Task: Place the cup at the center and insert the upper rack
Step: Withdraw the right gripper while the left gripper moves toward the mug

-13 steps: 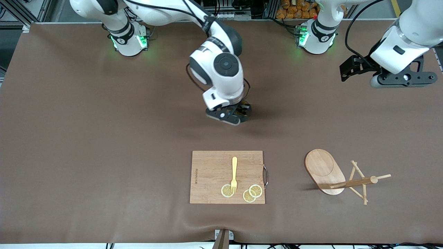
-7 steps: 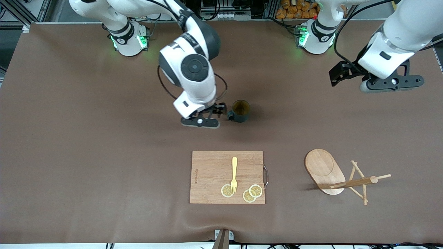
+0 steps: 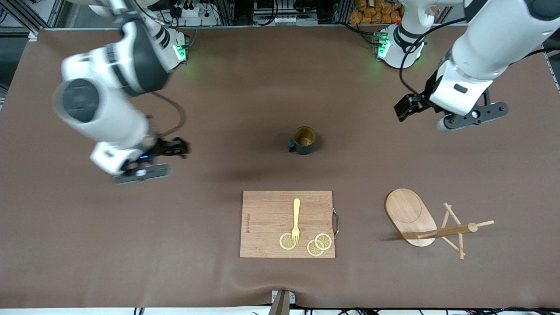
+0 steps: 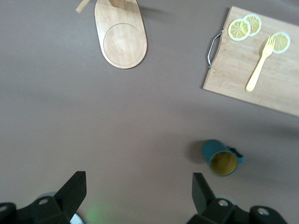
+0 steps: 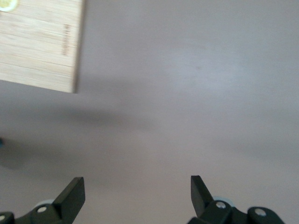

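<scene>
A brown mat covers the table (image 3: 131,245). The cup (image 3: 303,140) stands upright near the middle of it, handle toward the right arm's end. Taking the cup as landmark: the cutting board (image 3: 267,223) lies nearer the front camera than the cup, flat on the mat. The upper rack (image 3: 426,223) stands upright on its base, also nearer the camera than the cup and toward the left arm's end, well apart from the cup.
</scene>
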